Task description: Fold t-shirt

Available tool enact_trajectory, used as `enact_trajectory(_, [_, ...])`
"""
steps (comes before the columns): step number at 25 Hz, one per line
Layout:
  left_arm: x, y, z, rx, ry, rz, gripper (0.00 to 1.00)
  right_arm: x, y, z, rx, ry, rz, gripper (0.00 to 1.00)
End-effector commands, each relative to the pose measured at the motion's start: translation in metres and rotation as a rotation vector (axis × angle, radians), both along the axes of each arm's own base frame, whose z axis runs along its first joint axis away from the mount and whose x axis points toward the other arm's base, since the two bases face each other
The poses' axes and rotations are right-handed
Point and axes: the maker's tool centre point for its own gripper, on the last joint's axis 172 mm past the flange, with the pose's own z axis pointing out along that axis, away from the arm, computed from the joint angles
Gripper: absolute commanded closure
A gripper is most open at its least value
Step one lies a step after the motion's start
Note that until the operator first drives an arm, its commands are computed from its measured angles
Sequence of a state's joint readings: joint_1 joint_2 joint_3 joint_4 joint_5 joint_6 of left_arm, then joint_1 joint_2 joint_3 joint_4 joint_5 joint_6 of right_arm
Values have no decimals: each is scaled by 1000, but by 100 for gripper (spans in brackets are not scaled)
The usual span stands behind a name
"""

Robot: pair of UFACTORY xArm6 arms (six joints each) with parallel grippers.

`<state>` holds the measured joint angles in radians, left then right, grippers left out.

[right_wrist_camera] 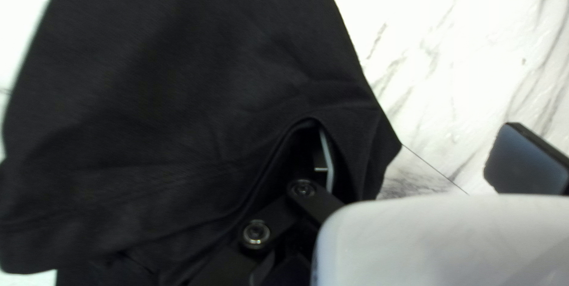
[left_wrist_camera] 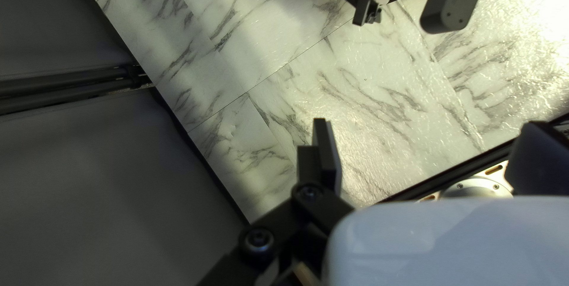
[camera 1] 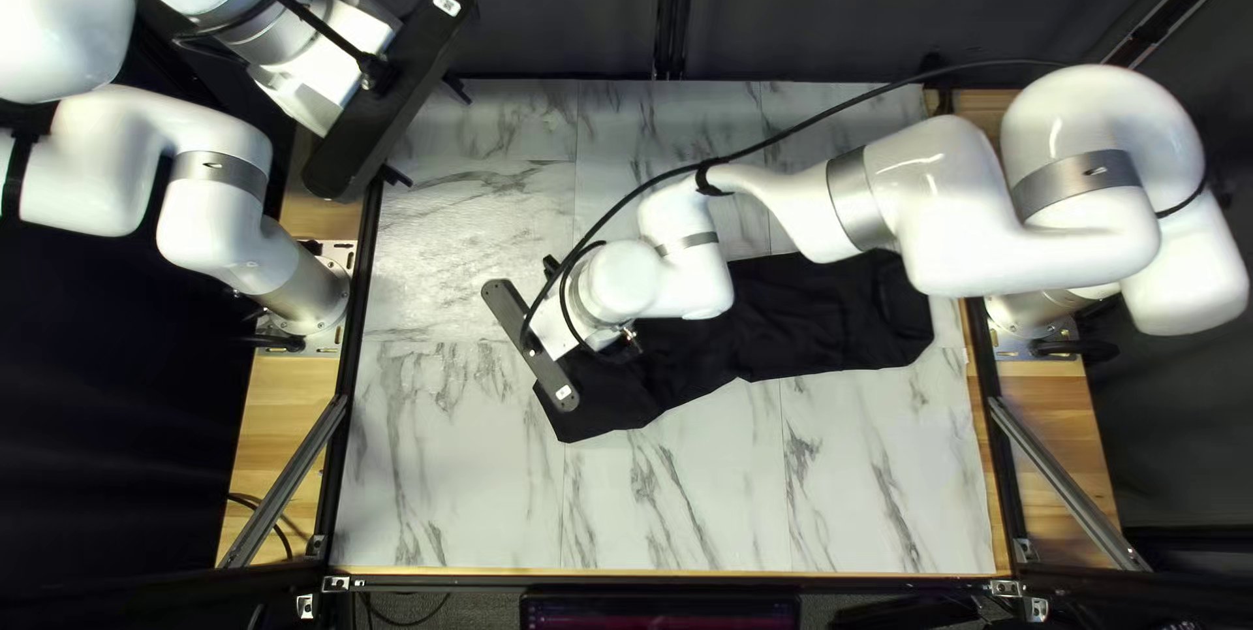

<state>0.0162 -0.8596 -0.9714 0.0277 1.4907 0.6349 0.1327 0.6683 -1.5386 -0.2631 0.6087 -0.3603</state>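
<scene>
Creased, matte black T-shirt (camera 1: 835, 317) drapes one finger of our wide-spread right tool (camera 1: 550, 267), ungripped. Our left tool (camera 1: 428, 131) gapes, empty.

The t-shirt (camera 1: 809, 332) lies on the table (camera 1: 457, 487), curtain (camera 1: 561, 3) behind.

Black, elongated cloth t-shirt (camera 1: 829, 317), plain. White rectangular tabletop (camera 1: 685, 500), grey marble veining. Rounded white left arm (camera 1: 111, 141) and right arm (camera 1: 973, 219), grey bands. Brown wooden board (camera 1: 268, 415), grained. Dark grey curtain (camera 1: 809, 3).
</scene>
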Motion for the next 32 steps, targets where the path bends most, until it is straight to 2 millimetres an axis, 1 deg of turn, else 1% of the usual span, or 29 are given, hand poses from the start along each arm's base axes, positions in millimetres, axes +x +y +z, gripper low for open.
enact_trajectory(1, [0, 0, 0, 0, 0, 0, 0, -2, 4, -2, 13, -1, 8, 100])
enact_trajectory(6, [0, 0, 0, 0, 0, 0, 0, -7, 10, -6, 28, 5, 12, 100])
enact_trajectory(9, [0, 0, 0, 0, 0, 0, 0, -10, 13, -4, 32, 6, 8, 100])
enact_trajectory(12, [0, 0, 0, 0, 0, 0, 0, -10, 19, 6, 25, 3, 3, 100])
enact_trajectory(15, [0, 0, 0, 0, 0, 0, 0, -5, 32, 24, 5, -1, 0, 100])
enact_trajectory(17, [0, 0, 0, 0, 0, 0, 0, -1, 40, 34, -12, -5, -2, 100])
enact_trajectory(18, [0, 0, 0, 0, 0, 0, 0, 4, 49, 43, -24, -10, -1, 100])
enact_trajectory(21, [0, 0, 0, 0, 0, 0, 0, 16, 68, 58, -52, -23, 4, 100])
enact_trajectory(23, [0, 0, 0, 0, 0, 0, 0, 24, 75, 65, -68, -31, 7, 100])
enact_trajectory(26, [0, 0, 0, 0, 0, 0, 0, 35, 76, 69, -86, -33, 6, 100])
enact_trajectory(29, [0, 0, 0, 0, 0, 0, 0, 46, 80, 63, -92, -35, 5, 100])
enact_trajectory(30, [0, 0, 0, 0, 0, 0, 0, 48, 82, 60, -92, -36, 6, 84])
enact_trajectory(31, [0, 0, 0, 0, 0, 0, 0, 48, 83, 54, -89, -34, 6, 28])
enact_trajectory(32, [0, 0, 0, 0, 0, 0, 0, 47, 84, 53, -87, -34, 6, 0])
